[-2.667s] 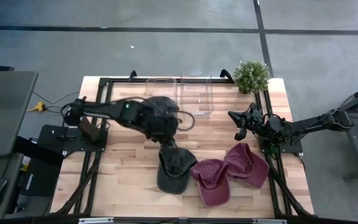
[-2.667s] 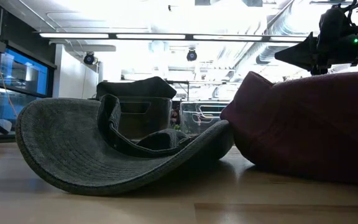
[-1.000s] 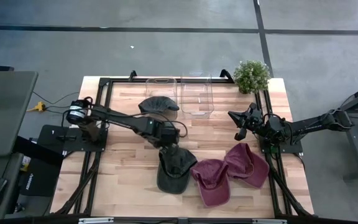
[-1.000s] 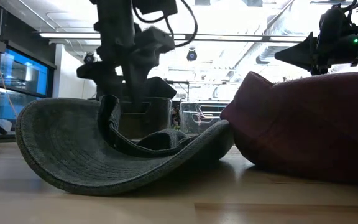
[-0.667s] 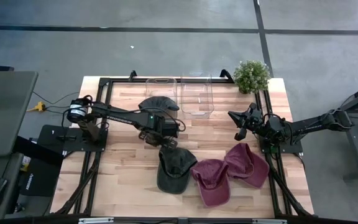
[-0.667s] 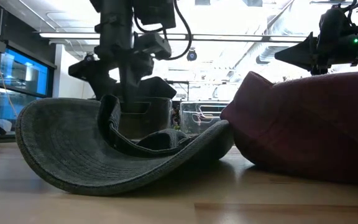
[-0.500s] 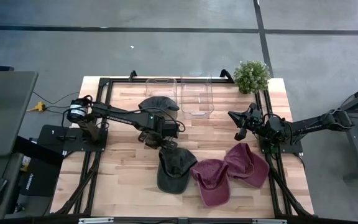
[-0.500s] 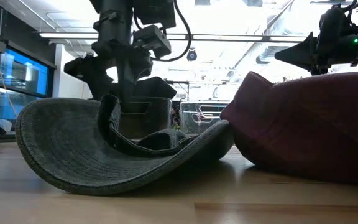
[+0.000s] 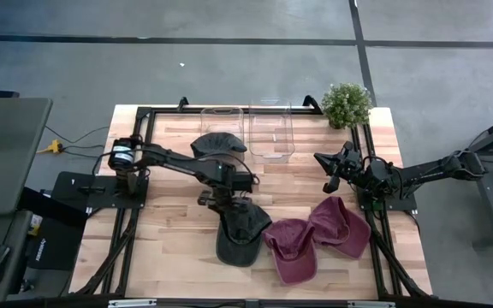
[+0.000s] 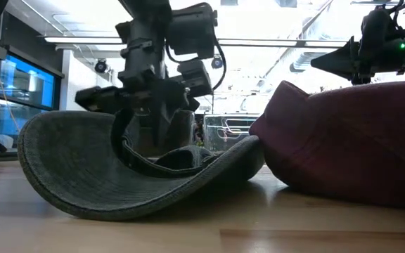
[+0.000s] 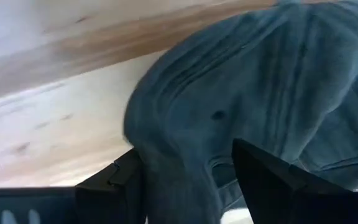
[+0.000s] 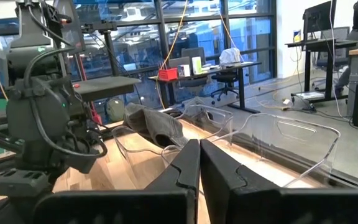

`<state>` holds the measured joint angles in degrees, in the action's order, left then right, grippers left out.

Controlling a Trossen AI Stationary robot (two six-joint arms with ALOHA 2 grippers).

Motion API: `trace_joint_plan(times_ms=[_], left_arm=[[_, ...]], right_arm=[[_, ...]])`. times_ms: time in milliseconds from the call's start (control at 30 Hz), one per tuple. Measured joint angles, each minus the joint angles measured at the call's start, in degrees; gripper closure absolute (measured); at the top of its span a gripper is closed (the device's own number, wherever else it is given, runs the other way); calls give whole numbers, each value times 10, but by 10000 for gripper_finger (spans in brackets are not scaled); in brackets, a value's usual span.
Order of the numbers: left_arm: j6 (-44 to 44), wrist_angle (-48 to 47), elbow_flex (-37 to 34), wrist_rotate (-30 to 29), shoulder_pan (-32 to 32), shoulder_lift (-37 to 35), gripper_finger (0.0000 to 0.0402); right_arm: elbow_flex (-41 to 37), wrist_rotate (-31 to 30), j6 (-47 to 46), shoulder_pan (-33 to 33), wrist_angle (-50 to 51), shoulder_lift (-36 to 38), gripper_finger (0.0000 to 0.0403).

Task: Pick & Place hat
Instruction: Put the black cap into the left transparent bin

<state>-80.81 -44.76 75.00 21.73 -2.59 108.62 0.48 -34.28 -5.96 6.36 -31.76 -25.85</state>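
A grey-green hat (image 9: 240, 235) lies on the table near the front middle, brim curled up in the low view (image 10: 97, 176). My left gripper (image 9: 227, 205) stands open over the hat's far end, pointing down. In the left wrist view its two fingers (image 11: 114, 186) stand on either side of a ridge of the hat's crown (image 11: 229, 87). A second dark hat (image 9: 219, 143) lies in the left clear bin (image 9: 222, 115). My right gripper (image 9: 327, 181) waits shut and empty at the right, its fingers together in its wrist view (image 12: 199, 152). My left gripper comes at the grey-green hat's crown (image 11: 185, 162) from above with one finger on each side of a raised fold. I cannot tell whether the fingers touch the cloth. The hat lies on the table.
Two maroon hats (image 9: 291, 248) (image 9: 342, 224) lie right of the grey-green hat, touching it; they fill the right of the low view (image 10: 350, 140). A second clear bin (image 9: 271, 128) stands beside the first. A potted plant (image 9: 347, 104) stands at the far right corner.
My left gripper has gone from beside the bin toward the table's near edge and down onto the grey-green hat's far end, turning about as it went. The hats have kept still.
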Motion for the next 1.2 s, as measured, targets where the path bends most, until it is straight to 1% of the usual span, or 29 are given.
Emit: trace_joint_plan(times_ms=[300, 400, 500, 567, 800, 867, 900, 1067, 1200], left_arm=[[-21, 3, 0, 13, 0, 0, 202], [-22, -6, 0, 14, 0, 0, 209], [-22, -6, 0, 14, 0, 0, 232], [-22, -6, 0, 14, 0, 0, 255], [-19, -6, 0, 13, 0, 0, 352], [-9, -6, 0, 12, 0, 0, 382], [-2, -6, 0, 10, 0, 0, 391], [26, -6, 0, -4, 0, 0, 398], [30, -7, 0, -31, -4, 0, 400]], right_arm=[[0, 0, 0, 0, 0, 0, 395], [0, 0, 0, 0, 0, 0, 395], [0, 0, 0, 0, 0, 0, 394], [0, 0, 0, 0, 0, 0, 394], [0, 0, 0, 0, 0, 0, 397], [0, 0, 0, 0, 0, 0, 396], [0, 0, 0, 0, 0, 0, 396], [0, 0, 0, 0, 0, 0, 395], [0, 0, 0, 0, 0, 0, 394]])
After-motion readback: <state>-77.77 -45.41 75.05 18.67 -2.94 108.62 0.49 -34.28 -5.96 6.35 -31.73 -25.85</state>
